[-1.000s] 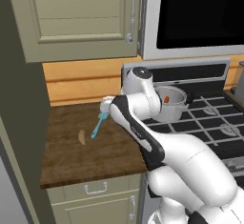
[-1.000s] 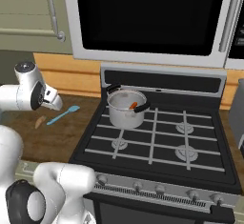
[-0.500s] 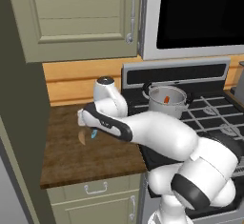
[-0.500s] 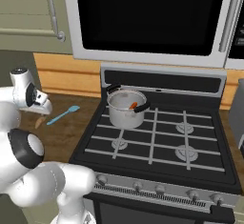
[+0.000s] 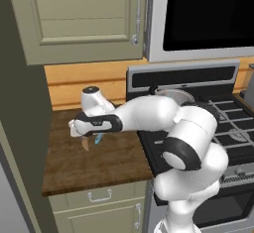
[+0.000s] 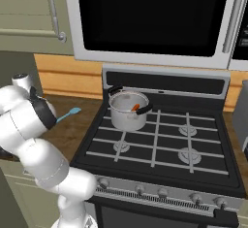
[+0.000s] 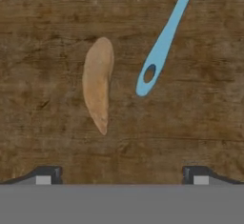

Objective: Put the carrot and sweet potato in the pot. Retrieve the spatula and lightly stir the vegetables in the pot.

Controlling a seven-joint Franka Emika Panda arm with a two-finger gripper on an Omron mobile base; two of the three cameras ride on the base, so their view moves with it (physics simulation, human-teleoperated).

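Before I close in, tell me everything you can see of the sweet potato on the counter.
The sweet potato is a small tan-brown oblong, slightly curved, rounded at one end and tapering to a point at the other, with a smooth matte skin. It lies flat on the dark wooden counter, apart from the light-blue spatula beside it. Nothing grips it; the open claw hangs above.

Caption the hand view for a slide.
Open gripper above the wooden counter, sweet potato lying beside the spatula handle.

left base view looks forward-down from behind-left; right base view from behind-right; both share the stove [image 6: 160, 139] and bench [image 5: 114, 157]; hand view hangs close, facing straight down at the bench.
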